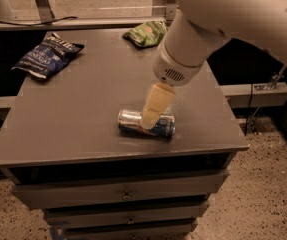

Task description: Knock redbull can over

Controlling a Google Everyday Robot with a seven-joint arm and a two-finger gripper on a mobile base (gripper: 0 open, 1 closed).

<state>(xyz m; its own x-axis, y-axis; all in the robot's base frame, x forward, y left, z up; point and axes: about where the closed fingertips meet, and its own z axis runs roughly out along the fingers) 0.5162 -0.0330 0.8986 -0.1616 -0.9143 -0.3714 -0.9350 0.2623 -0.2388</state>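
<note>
Silver and blue, the redbull can (164, 127) is lying on its side near the front edge of the grey counter (83, 114). The pincer (147, 123) is hanging over the can's middle with its beige tip crossing in front of it; I cannot tell whether it is open or closed. A dark blue snack bag (47, 56) and a green snack bag (145, 33) are sitting at the back.

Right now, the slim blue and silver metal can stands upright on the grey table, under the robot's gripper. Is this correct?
Not quite. The camera view shows the slim blue and silver metal can lying on its side, not upright. The rest holds: it is on the grey table, under the gripper.
</note>
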